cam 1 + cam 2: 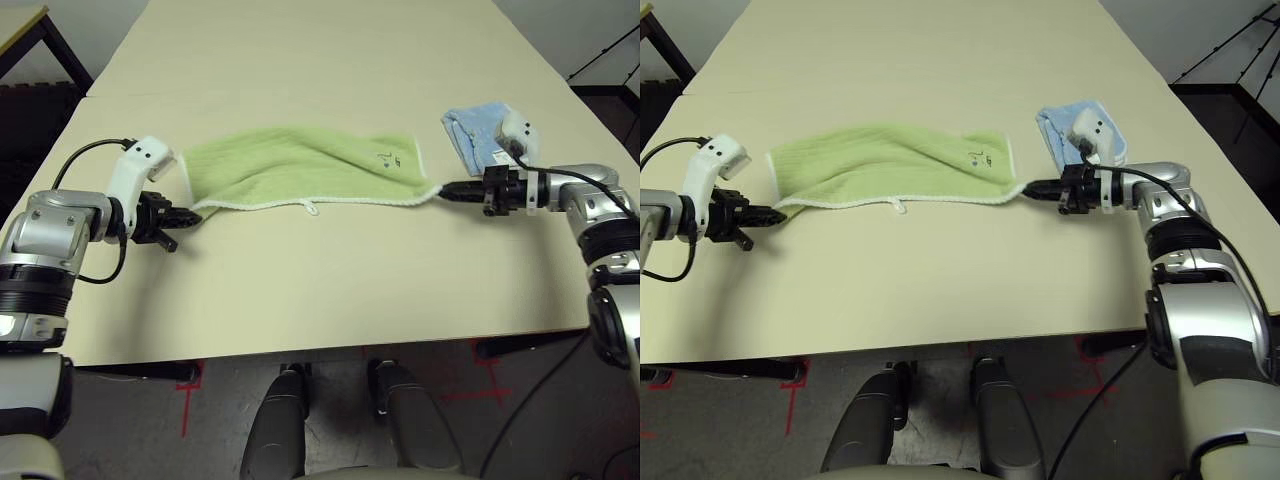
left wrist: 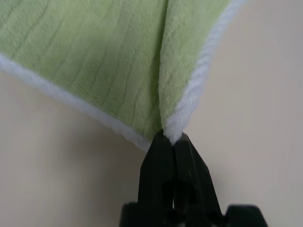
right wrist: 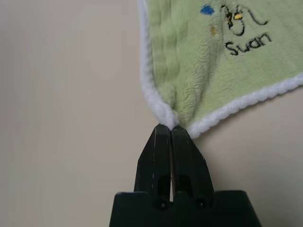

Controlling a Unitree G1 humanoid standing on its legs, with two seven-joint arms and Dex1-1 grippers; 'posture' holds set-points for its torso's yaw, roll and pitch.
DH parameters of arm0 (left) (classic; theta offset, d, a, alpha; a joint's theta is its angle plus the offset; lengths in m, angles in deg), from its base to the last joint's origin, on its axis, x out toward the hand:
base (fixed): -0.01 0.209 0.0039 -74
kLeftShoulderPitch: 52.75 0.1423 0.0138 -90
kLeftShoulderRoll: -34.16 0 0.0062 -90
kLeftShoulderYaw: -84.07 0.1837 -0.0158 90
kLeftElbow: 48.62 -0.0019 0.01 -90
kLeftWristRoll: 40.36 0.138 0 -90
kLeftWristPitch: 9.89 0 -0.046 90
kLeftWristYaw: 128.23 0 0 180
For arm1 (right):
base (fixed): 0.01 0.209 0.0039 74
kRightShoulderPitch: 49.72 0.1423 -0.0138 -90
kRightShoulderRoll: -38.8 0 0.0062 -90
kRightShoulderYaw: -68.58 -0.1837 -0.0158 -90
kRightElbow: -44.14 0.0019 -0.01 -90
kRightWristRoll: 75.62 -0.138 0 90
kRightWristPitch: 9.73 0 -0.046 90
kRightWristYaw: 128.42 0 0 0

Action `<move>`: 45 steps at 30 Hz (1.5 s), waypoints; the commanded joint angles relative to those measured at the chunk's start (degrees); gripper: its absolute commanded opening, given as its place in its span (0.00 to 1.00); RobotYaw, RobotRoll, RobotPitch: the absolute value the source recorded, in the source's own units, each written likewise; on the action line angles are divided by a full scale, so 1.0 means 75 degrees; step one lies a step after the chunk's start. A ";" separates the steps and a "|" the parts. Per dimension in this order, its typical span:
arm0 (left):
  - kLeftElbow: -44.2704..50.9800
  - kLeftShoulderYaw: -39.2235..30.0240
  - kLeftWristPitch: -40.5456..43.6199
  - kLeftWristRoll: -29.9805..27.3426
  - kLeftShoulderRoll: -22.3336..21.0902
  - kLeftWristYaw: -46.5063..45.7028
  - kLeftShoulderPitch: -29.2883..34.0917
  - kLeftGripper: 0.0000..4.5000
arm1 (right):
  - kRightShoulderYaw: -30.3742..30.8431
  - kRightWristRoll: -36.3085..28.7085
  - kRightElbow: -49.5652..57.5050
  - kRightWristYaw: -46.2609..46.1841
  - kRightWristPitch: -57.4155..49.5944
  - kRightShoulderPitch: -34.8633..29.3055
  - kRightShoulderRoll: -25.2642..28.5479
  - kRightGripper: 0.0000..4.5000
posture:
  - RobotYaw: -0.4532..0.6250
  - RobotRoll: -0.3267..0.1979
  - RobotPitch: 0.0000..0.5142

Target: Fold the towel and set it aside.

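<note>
The light green towel (image 1: 300, 165) with white edging lies stretched across the middle of the table, its embroidered mark (image 1: 385, 156) near the right end. My left gripper (image 1: 188, 214) is shut on the towel's near left corner (image 2: 171, 135). My right gripper (image 1: 445, 191) is shut on the near right corner (image 3: 173, 124). Both pinched corners are pulled into points, and the near edge (image 1: 320, 206) runs taut between them, with a small white loop (image 1: 314, 210) hanging from it.
A folded light blue cloth (image 1: 478, 132) lies just behind my right gripper, close to the towel's right end. The cream table (image 1: 320, 290) spreads bare in front of the towel, and its front edge runs close to my body.
</note>
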State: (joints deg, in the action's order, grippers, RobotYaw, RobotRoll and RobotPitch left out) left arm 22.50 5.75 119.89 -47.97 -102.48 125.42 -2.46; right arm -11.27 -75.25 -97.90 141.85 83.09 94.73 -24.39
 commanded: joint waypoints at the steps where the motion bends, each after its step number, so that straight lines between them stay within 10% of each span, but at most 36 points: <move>1: 0.0463 0.0355 -0.0503 0.0206 -0.0588 0.0982 0.0282 0.01 | 0.0767 0.0087 0.0327 0.0297 0.0662 -0.0123 0.0490 0.00 | 0.44 0.62 0.40; 19: 0.0197 0.0538 -0.2459 0.0717 -0.2124 0.2514 0.0605 0.01 | 0.1074 -0.0045 -0.0932 0.0295 0.2924 0.0476 0.0506 0.00 | 0.45 0.62 0.40; 32: -0.0558 0.0499 -0.3335 0.1535 -0.1552 0.2308 0.0069 0.01 | 0.3420 -0.2835 0.2062 0.0297 0.0782 -0.0389 0.2221 0.00 | 0.45 0.62 0.40; 45: -0.0901 0.0862 -0.3246 0.1585 -0.1450 0.2514 -0.0738 0.01 | 0.3053 -0.2797 0.1525 0.0297 0.0584 0.0075 0.1759 0.00 | 0.45 0.62 0.39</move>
State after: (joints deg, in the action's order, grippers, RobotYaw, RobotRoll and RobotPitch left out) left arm 16.87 11.16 95.06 -36.47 -112.64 143.84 -7.25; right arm 12.77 -96.85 -84.95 143.87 87.75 94.74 -11.13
